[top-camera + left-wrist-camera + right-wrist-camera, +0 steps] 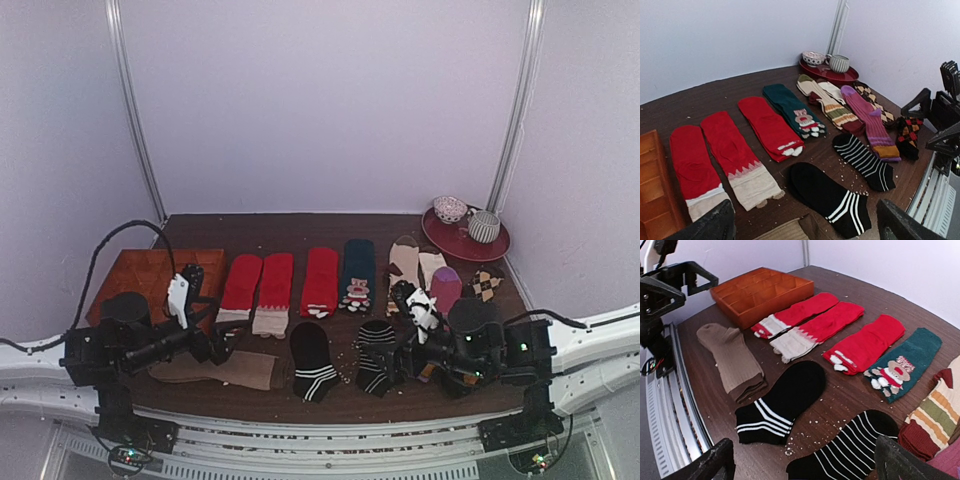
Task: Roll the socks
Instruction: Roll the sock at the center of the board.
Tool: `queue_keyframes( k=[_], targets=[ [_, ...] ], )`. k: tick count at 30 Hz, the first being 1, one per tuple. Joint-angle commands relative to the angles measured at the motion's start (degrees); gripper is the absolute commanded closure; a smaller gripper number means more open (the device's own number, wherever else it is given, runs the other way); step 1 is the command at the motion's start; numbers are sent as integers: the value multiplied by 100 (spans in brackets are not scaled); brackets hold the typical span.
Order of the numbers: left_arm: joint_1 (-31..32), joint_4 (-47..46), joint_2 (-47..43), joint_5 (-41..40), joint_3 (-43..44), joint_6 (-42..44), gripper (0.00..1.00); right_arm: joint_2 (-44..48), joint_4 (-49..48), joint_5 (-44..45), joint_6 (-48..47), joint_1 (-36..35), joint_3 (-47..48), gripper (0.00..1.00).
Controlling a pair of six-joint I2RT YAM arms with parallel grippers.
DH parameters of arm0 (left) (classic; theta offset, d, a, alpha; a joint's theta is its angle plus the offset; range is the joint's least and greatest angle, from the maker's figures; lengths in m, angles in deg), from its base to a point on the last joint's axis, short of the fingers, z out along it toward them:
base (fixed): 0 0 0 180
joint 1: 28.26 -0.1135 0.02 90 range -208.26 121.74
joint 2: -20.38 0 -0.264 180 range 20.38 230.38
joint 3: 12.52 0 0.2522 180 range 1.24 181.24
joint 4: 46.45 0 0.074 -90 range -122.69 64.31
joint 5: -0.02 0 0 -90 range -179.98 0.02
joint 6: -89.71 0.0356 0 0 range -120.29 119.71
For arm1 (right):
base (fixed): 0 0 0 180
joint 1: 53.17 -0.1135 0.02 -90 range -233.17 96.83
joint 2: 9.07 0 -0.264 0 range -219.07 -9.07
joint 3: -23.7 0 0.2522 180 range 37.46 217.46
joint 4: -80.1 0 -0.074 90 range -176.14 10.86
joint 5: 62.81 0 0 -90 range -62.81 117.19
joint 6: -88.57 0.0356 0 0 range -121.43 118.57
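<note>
While nothing is held, grippers: left gripper [187, 285] and right gripper [412, 302] both spread wide.
Socks: black knit ankle sock with white-banded cuff [311, 360] and thin-striped black ankle sock [377, 357], laid flat side by side, near middle of dark wooden worktop [250, 225].
Long axis: near-to-far, cuffs toward the arms.
Nearer arm: right, as judged; striped sock just left of it.

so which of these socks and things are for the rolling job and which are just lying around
For the job:
- black sock with white cuff bands
- black sock with thin white stripes

Just lying about:
- red socks
- tan sock
- green sock
- purple sock
- wooden tray
- red plate with cups
</note>
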Motion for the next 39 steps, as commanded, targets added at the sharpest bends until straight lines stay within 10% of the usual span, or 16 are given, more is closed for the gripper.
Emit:
queue_keyframes(
  k=[1, 25, 39],
  targets=[
    [58, -1241, -17, 732, -694, 65, 2, -287, -903, -1098, -937, -34, -387, 3],
    [77, -2992, 1732, 165, -1474, 385, 13, -3692, -3129, -2511, -2200, 202, 380, 46],
    [79, -3208, 1532, 137, -1836, 191, 2, -4112, -2643, -2944, -2187, -15, 674, 49]
  ],
)
